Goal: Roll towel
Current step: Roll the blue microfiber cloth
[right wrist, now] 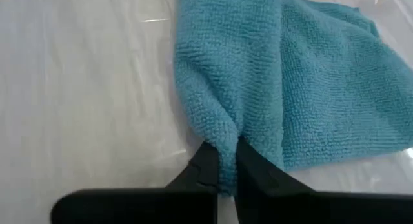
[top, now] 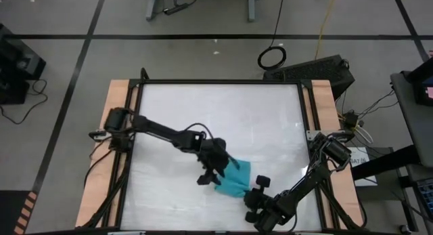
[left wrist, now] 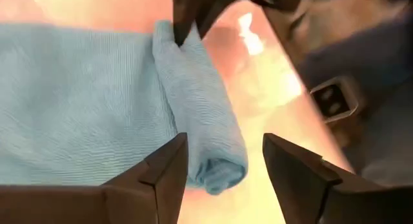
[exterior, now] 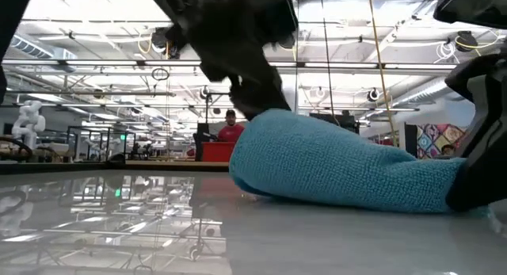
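Low in the high view, right of centre, the right gripper (right wrist: 221,161) is pinched shut on one end of the part-rolled towel (top: 233,181), which lies on the table (top: 270,126). Just beyond, the left gripper (left wrist: 224,161) stands open astride the roll's other end, holding nothing. Risk, as I judge it: with only one end pinned, any pull by the right arm could drag the cloth and slacken the loose coil.

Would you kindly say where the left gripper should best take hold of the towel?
Probably the rolled edge of the towel, from above: that thick ridge lies between the left gripper's open fingers, while the right gripper pinches its other end.
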Action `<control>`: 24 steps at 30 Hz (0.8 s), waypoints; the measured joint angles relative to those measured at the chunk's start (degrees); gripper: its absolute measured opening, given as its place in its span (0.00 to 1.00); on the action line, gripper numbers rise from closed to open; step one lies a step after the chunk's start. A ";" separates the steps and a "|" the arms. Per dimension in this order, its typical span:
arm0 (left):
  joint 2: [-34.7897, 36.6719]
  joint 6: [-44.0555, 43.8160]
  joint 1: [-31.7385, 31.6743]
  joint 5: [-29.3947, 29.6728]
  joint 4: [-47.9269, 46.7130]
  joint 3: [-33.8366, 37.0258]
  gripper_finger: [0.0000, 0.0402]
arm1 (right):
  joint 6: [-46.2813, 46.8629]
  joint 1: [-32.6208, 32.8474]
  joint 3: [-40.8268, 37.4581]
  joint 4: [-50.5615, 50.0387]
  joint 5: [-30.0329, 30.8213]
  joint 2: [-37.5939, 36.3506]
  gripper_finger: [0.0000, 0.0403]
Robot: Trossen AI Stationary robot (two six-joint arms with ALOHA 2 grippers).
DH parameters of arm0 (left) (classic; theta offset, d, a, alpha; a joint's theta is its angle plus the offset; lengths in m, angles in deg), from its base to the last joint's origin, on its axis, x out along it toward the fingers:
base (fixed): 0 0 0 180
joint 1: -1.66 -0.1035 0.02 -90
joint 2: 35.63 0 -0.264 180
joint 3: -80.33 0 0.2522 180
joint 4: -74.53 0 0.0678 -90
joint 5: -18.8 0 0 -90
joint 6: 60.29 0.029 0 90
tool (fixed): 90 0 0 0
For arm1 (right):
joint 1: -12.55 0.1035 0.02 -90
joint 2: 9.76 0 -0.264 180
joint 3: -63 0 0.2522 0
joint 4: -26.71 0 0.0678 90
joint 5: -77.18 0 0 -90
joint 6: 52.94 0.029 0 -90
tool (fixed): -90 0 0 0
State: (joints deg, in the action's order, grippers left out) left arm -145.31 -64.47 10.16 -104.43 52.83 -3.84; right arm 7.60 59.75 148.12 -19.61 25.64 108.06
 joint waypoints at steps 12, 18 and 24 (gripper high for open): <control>1.52 24.57 12.20 28.10 0.74 -0.17 0.46 | 5.03 -1.48 -0.07 4.37 -4.08 -0.46 0.05; -0.22 27.33 12.39 30.43 2.91 -0.17 0.54 | 5.04 -1.92 -0.07 8.88 -5.70 -0.46 0.05; -0.72 27.08 11.35 22.87 -4.97 -0.15 0.66 | 8.72 -1.79 -0.12 10.41 -5.38 -0.40 0.05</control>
State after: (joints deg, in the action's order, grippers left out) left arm -146.03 -37.39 21.50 -81.56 47.86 -3.99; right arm 16.31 57.95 148.00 -9.20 20.26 107.65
